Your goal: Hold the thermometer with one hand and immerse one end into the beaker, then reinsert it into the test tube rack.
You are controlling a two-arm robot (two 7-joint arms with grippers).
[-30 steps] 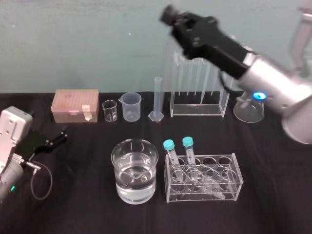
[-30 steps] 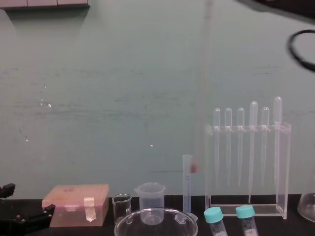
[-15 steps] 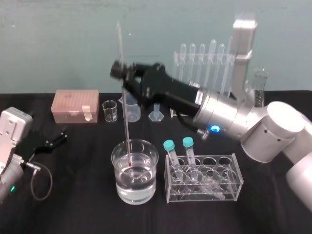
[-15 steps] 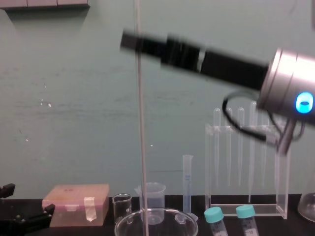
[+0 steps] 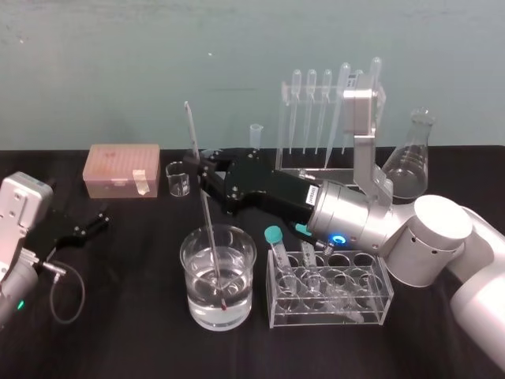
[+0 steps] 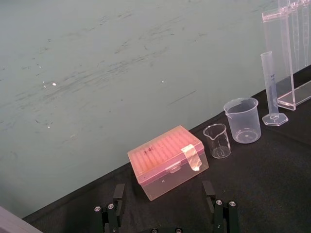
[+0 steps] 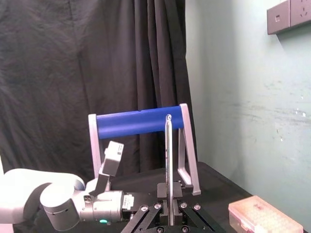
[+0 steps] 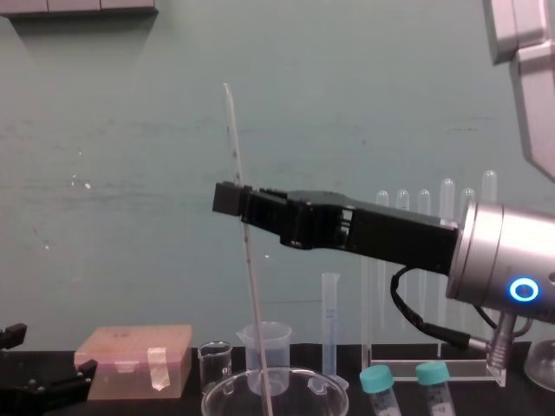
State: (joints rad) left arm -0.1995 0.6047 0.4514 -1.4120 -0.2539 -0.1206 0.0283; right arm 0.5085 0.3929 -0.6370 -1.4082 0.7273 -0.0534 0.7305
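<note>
Clamps thermometer point(image 5: 207, 213) mid-stem in closed right gripper point(image 5: 200, 168), near upright so lower tip sits submerged in beaker point(image 5: 188, 264), near centre. Return to test tube rack point(image 5: 288, 154), far right, pending. Parks left gripper point(image 6: 163, 213) spread, empty, near left.

Scuffed pale-green wall point(image 8: 130, 173) behind black-covered table point(image 5: 126, 339); dark curtain point(image 7: 58, 73) adjoining wall
</note>
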